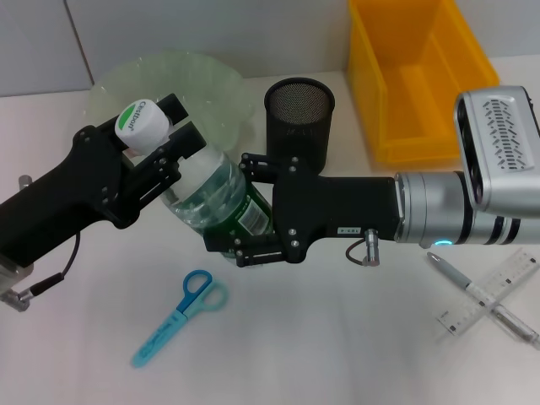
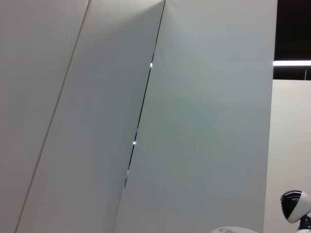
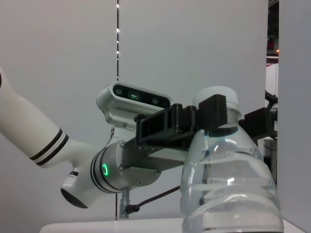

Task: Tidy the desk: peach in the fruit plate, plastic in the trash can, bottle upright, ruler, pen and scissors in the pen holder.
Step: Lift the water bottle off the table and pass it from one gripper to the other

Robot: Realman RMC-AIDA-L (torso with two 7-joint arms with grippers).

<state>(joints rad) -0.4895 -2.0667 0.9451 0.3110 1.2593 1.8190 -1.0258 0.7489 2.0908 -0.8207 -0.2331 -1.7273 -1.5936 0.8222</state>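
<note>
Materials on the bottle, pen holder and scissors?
Bottle: clear plastic by the look, see-through ribbed wall, white cap, held at the neck by the left gripper and at the body by the right gripper. Pen holder: black mesh, probably metal. Scissors: light blue handles and sheath, likely plastic; blades hidden.

We see even, bright overhead light on the white desk, with soft, short shadows beside the scissors and the ruler. The clear bottle carries small highlights, sharper in the right wrist view. A ceiling light strip glows at the far right of the left wrist view; the wall panels there look flat and featureless.
</note>
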